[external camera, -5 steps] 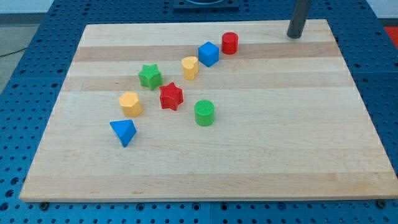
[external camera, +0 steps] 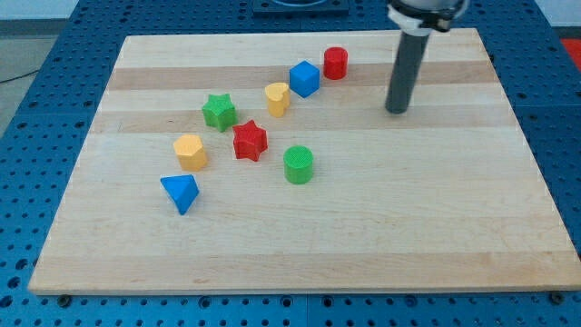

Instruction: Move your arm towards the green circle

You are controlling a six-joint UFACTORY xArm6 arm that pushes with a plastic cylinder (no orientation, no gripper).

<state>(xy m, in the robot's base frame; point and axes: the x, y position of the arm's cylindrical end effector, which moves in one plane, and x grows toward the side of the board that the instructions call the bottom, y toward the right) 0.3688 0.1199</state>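
The green circle (external camera: pixel 298 164) is a ribbed green cylinder near the middle of the wooden board (external camera: pixel 436 209). My tip (external camera: pixel 396 110) rests on the board up and to the right of it, well apart from it, with bare wood between. The rod leans right as it rises to a white and black mount. Closest to the green circle is the red star (external camera: pixel 250 141), to its upper left.
A green star (external camera: pixel 219 111), a yellow hexagon (external camera: pixel 191 152) and a blue triangle (external camera: pixel 181 193) lie at the left. A yellow heart-like block (external camera: pixel 277 97), a blue cube (external camera: pixel 304 78) and a red cylinder (external camera: pixel 336 63) run toward the top, left of my tip.
My tip has moved down and to the left from the board's top right edge, closer to the green circle. No block has moved.
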